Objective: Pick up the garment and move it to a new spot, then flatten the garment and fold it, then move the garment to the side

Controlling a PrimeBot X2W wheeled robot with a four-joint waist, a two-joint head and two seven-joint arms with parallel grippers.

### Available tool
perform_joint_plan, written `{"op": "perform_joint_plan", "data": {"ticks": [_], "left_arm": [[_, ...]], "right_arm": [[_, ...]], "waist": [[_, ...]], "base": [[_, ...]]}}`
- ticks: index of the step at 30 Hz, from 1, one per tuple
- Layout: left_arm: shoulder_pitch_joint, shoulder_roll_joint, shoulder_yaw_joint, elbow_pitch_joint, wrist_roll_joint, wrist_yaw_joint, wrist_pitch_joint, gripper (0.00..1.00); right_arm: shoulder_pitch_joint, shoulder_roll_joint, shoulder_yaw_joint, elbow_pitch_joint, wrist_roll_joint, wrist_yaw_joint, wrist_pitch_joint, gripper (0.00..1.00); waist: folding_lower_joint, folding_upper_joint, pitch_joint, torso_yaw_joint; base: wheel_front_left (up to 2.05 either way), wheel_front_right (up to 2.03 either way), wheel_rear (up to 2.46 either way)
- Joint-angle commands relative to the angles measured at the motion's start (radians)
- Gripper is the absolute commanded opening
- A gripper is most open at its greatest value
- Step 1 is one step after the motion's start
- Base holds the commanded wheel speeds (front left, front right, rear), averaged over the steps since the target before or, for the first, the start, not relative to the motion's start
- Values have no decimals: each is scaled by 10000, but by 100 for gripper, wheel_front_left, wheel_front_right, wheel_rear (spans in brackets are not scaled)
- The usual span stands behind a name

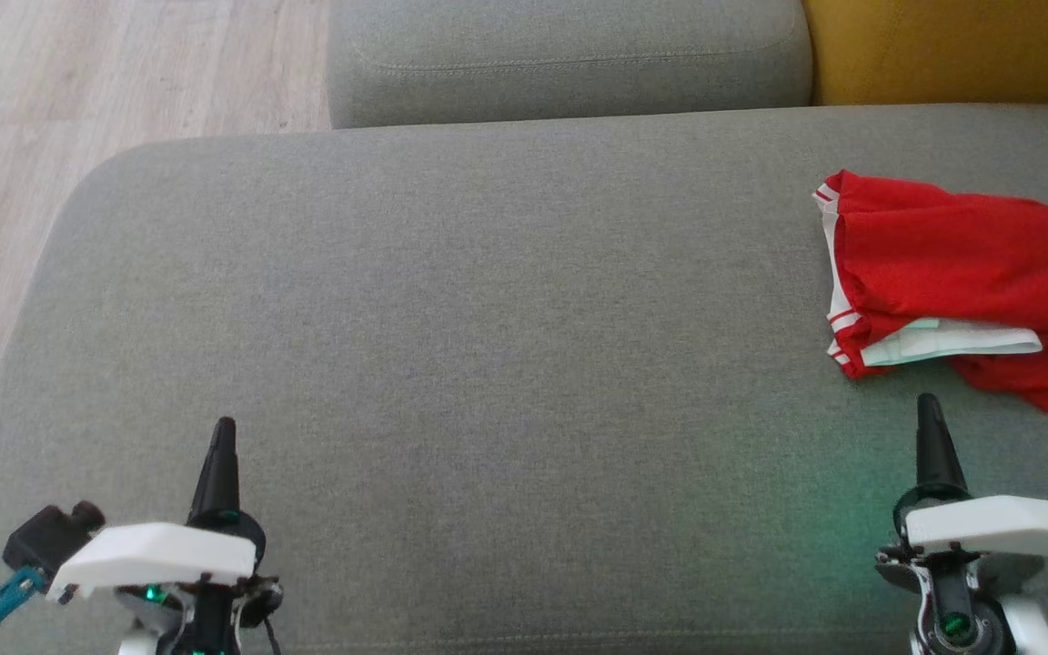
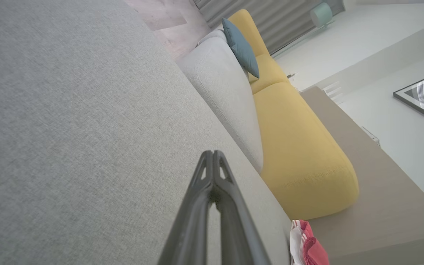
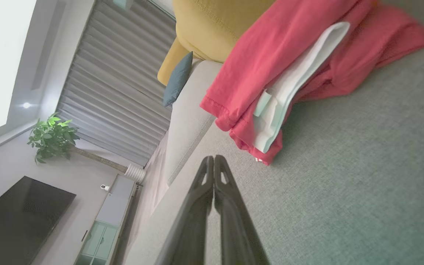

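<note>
Folded red white-trimmed cloth garment (image 1: 952,264) sits aside; left end effector (image 1: 224,432), right end effector (image 1: 930,408) closed, empty. Looks done, just back off.

Folded red fabric garment with white trim (image 1: 952,264): on the broad grey fabric sofa seat (image 1: 488,318), toward its right edge, in the far half.
Left pincer (image 1: 225,428): over the near edge, toward the near-left corner, well apart from the garment.
Right pincer (image 1: 929,407): toward the near-right corner, just before the garment, not touching.
Rounded grey fabric back cushion (image 1: 569,55): behind the far edge.
Yellow fabric cushion (image 1: 952,45): right of it.
Pale wooden plank floor (image 1: 124,73): beyond the left edge.
</note>
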Motion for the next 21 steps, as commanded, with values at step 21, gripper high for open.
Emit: {"op": "perform_joint_plan", "data": {"ticks": [21], "left_arm": [[-776,191,698,-74,-2423,-390,651,0]], "right_arm": [[-503,-55,-223,-567,2485,50,657,0]], "waist": [[0,0,-7,-29]], "base": [[0,0,0]]}}
